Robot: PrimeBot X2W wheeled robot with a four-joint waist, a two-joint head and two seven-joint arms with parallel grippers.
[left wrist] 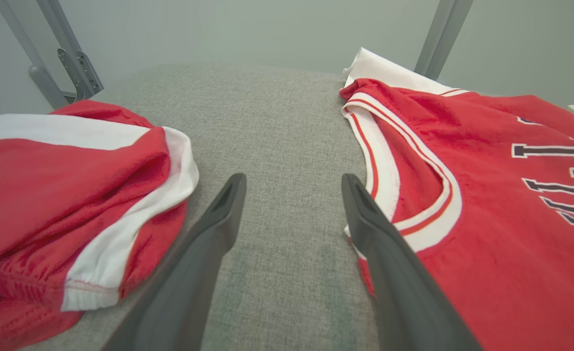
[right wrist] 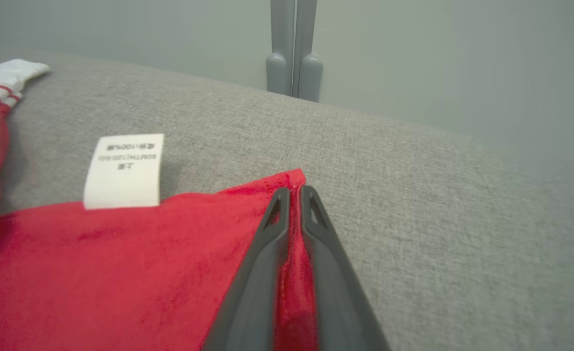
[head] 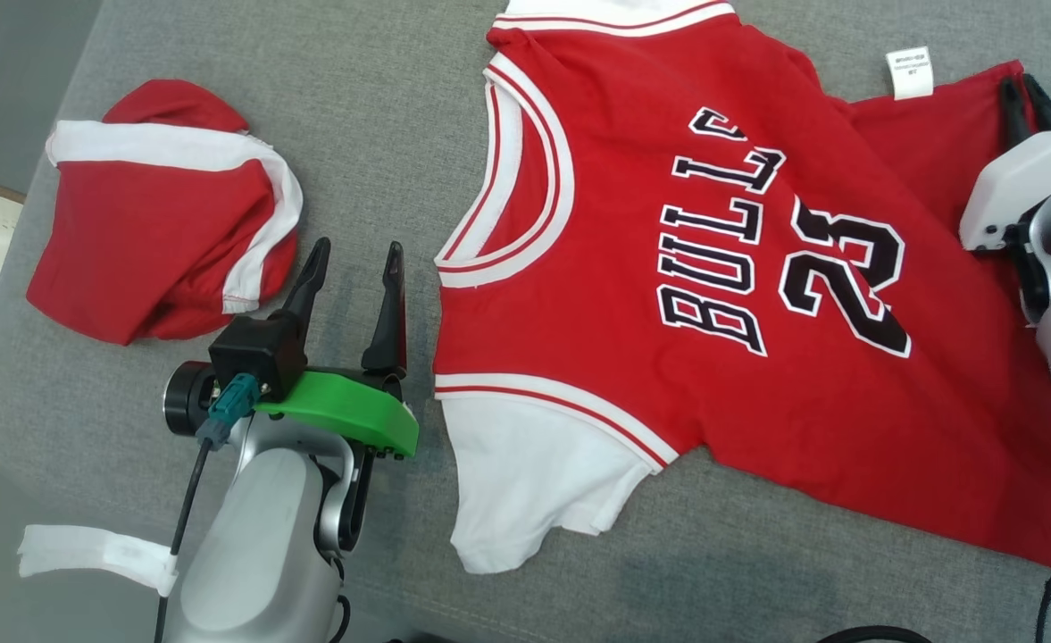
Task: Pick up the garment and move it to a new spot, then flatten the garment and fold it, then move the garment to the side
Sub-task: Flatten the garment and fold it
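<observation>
The garment (head: 668,223) is a red jersey with white trim and "BULLS 23" lettering, spread on the grey cushion (head: 382,107), neck toward the left. My right gripper (head: 1023,89) is at its far right corner. In the right wrist view the right gripper (right wrist: 291,190) is shut on that red hem corner of the garment (right wrist: 121,273), with fabric pinched between the fingers. My left gripper (head: 355,254) stands open over bare cushion just left of the neckline, holding nothing. In the left wrist view the left gripper (left wrist: 292,180) has the garment (left wrist: 486,219) to its right.
Crumpled red shorts (head: 159,232) with white stripes lie to the left of my left gripper, also seen as shorts (left wrist: 48,195). A white care label (head: 909,71) sticks out of the jersey's edge. A white strip (head: 87,554) lies at the cushion's lower left edge.
</observation>
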